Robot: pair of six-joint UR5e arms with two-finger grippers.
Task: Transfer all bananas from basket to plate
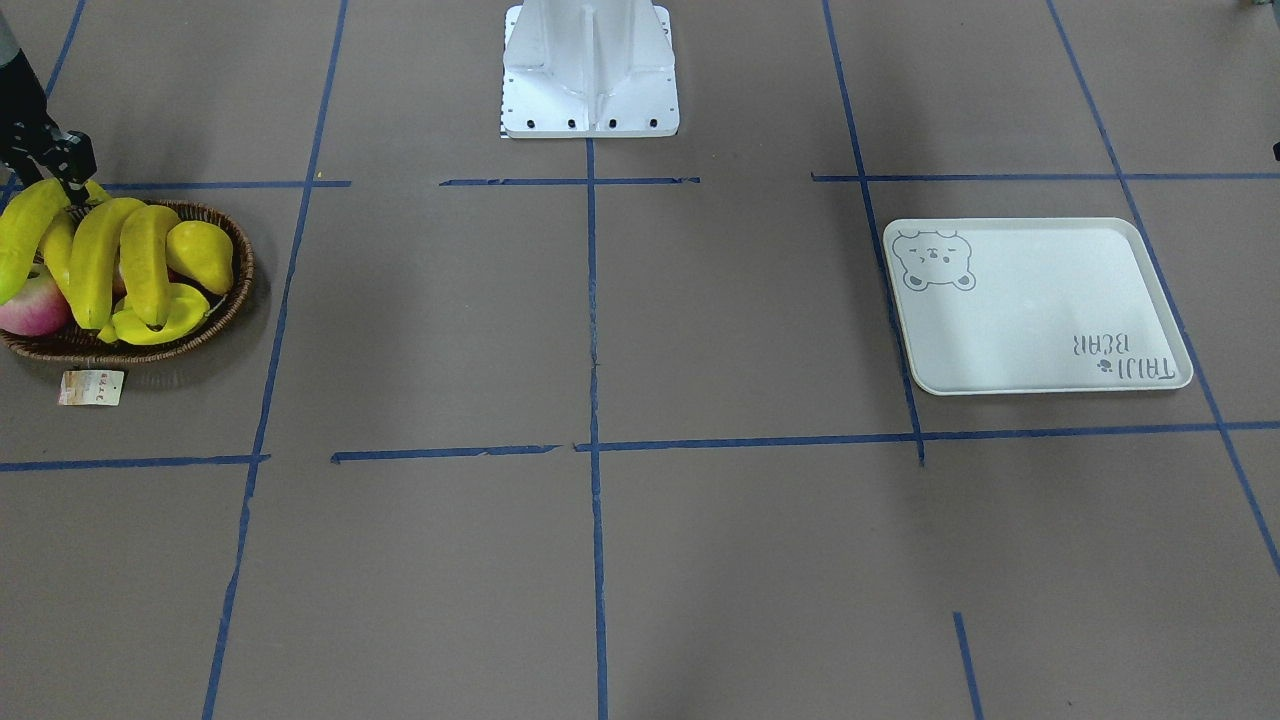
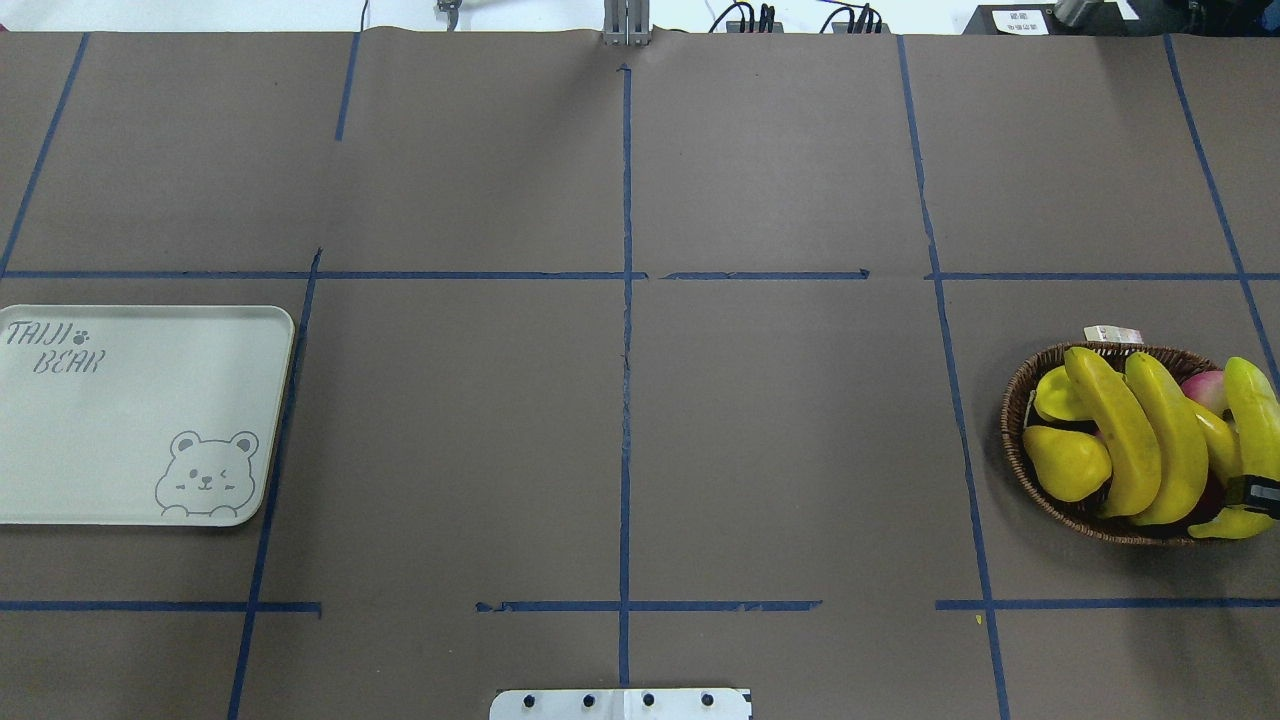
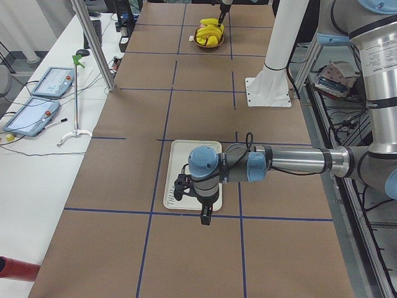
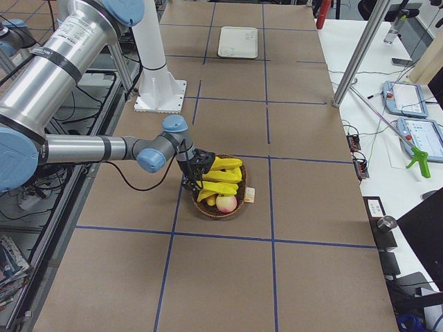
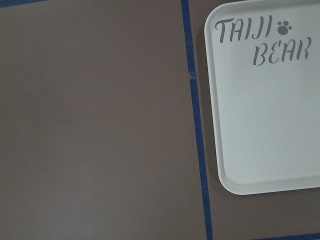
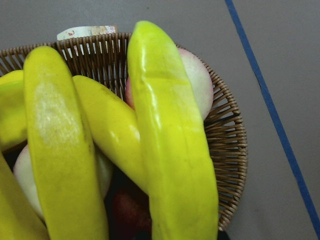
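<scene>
1. At the basket's (image 2: 1012, 445) robot-side rim, the right end effector (image 1: 70, 185) is seen closing on the end of one banana (image 2: 1255, 410).
2. Inside the basket, three other bananas (image 2: 1110, 430) are laid side by side.
3. Well apart from the basket, the plate (image 1: 1040, 300) is set on the bench (image 1: 700, 350).
4. Over the plate's edge, the left end effector (image 3: 206, 217) is held; whether it is open or closed cannot be told.

TAIJI BEAR: grey lettering with a paw-print mark sits in one corner of the pale plate (image 2: 120, 420). Print on the paper tag (image 1: 91, 388) beside the basket (image 1: 243, 285) is too small to read.
</scene>
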